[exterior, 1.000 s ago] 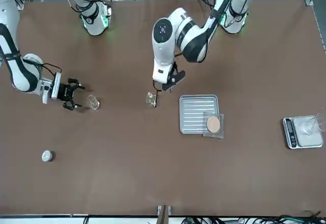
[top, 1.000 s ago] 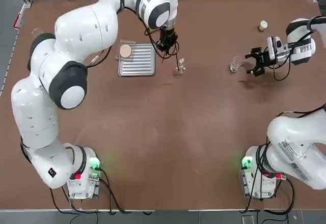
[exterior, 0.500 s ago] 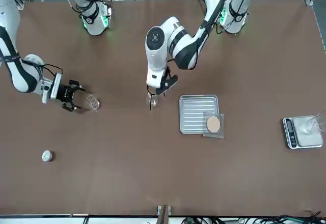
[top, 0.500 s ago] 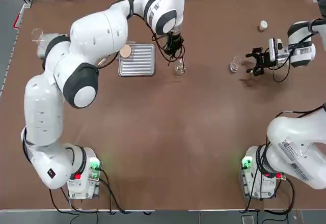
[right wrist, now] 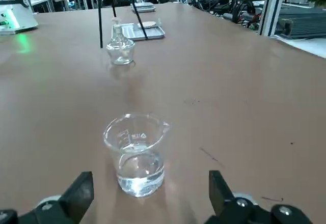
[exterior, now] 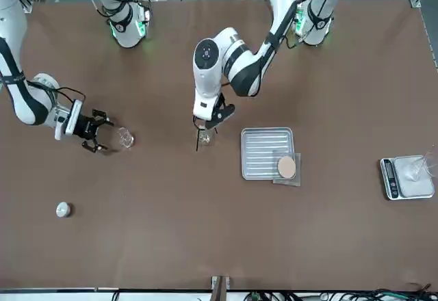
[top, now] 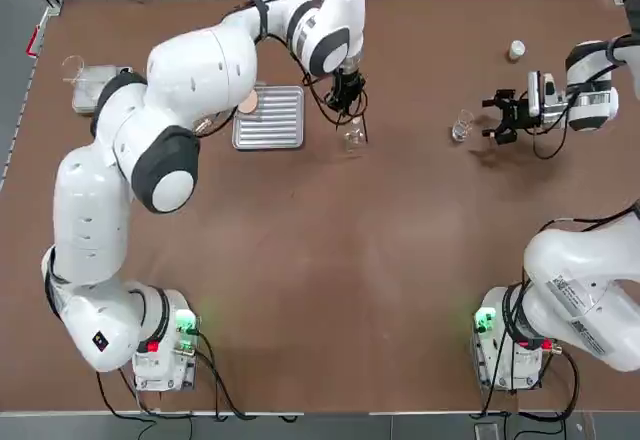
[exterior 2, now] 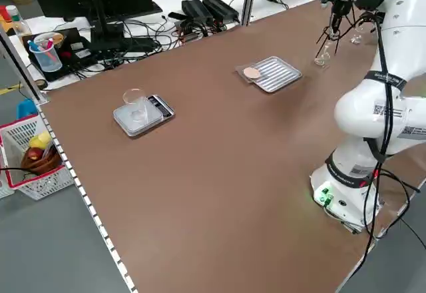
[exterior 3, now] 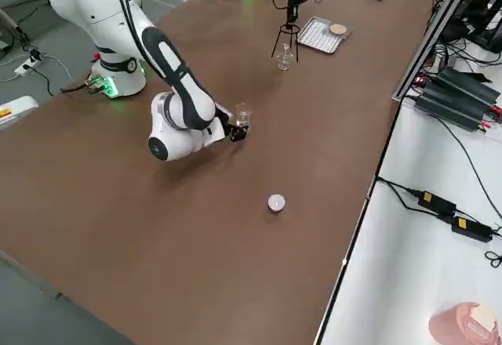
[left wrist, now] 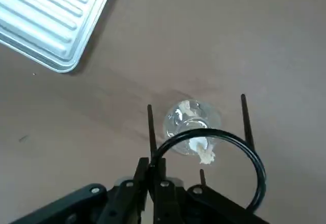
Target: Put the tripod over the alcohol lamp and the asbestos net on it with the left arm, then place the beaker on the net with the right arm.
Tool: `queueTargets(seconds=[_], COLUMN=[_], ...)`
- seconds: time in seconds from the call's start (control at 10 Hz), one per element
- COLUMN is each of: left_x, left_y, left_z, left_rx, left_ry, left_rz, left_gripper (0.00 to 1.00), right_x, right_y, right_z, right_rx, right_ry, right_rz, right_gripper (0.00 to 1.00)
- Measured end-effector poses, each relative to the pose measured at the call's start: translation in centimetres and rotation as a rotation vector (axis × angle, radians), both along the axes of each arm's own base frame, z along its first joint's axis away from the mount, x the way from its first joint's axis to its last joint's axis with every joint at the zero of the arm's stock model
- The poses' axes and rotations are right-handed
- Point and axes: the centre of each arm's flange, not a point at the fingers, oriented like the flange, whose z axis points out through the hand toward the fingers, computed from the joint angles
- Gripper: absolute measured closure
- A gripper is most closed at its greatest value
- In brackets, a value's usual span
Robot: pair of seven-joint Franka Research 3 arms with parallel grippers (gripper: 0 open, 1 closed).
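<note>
Left tool (left wrist: 153, 183) is clamped on the ring of the tripod (left wrist: 214, 152), its arm stretched far across the worktop (top: 330, 260) with the wrist pointing straight down. From the wrist view the ring sits just above the lamp (left wrist: 192, 122), whose pale top shows inside the ring, with the legs hanging round the glass. Whether the legs touch the worktop cannot be told. Beside the lamp lies the ribbed tray (top: 270, 118), and the net (exterior: 286, 167) rests at its corner. Right tool (right wrist: 147, 198) lies low and level, its fingers spread wide on either side of the beaker (right wrist: 135, 152), which stands just ahead of them, not gripped.
</note>
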Motion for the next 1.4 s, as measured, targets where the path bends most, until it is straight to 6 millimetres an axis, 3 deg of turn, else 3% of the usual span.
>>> queueTargets(seconds=[0.4,1.4], left_x=[-0.1,-0.3], left_y=[-0.6,-0.7], left_z=[-1.9,-3.9], left_rx=[-0.005,-0.002], left_ry=[0.002,0.042], left_rz=[0.022,0.053], left_gripper=[0.92,0.92], right_x=[0.2,0.1], right_y=[0.7,2.1], right_z=[-1.1,-2.0], right_rx=[-0.002,0.014], right_ry=[-0.006,-0.027], right_rz=[0.007,0.038], right_gripper=[0.0,0.0])
